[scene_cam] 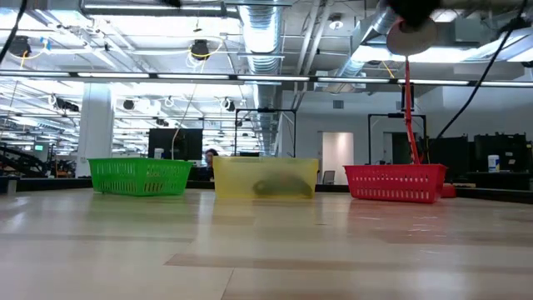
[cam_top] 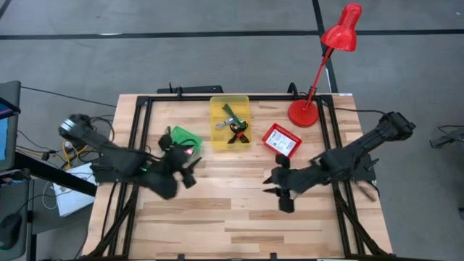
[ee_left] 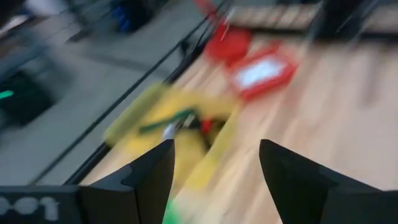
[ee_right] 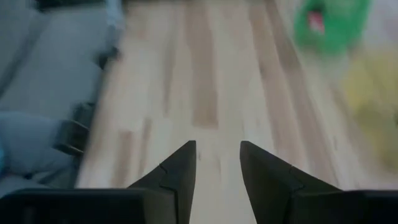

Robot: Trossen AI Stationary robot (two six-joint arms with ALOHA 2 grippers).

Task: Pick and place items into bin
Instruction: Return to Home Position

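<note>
— While I've got you: where are the grippers rn?

— L gripper [cam_top: 190, 170] hangs over the left-mid of the table [cam_top: 217, 217], just beside the green bin [cam_top: 186, 136]. From above, the L arm overlaps that bin's edge. Fingers [ee_left: 155, 171] are apart, holding nothing. R gripper [cam_top: 279, 187] is over right-mid, on the front side of the red bin [cam_top: 270, 130] and not touching it. Its fingers [ee_right: 180, 168] are apart too, w/ a narrower gap, also holding nothing.

— Items?

— The ones I can see are in bins. Yellow bin [cam_top: 215, 109] sits centre-back. It has a bundled green cable [cam_top: 230, 114] toward its far end, w/ a bundled black cable with a red tie at the near end. Red bin holds a flat white card packet [cam_top: 282, 141] w/ dark print. For the green bin, the R wrist cam shows a small red-pink speck [ee_right: 316, 22] inside, too blurred to ID. Rest of that bin is partly hidden under the L arm.

— Bin layout?

— One row along the back: green, yellow, red, left to right. They're close together but apart.

— Anything else up there?

— Red desk lamp [cam_top: 319, 72]. Base is at the back-right, near the red bin, and the head leans out past the table's far edge.
</note>
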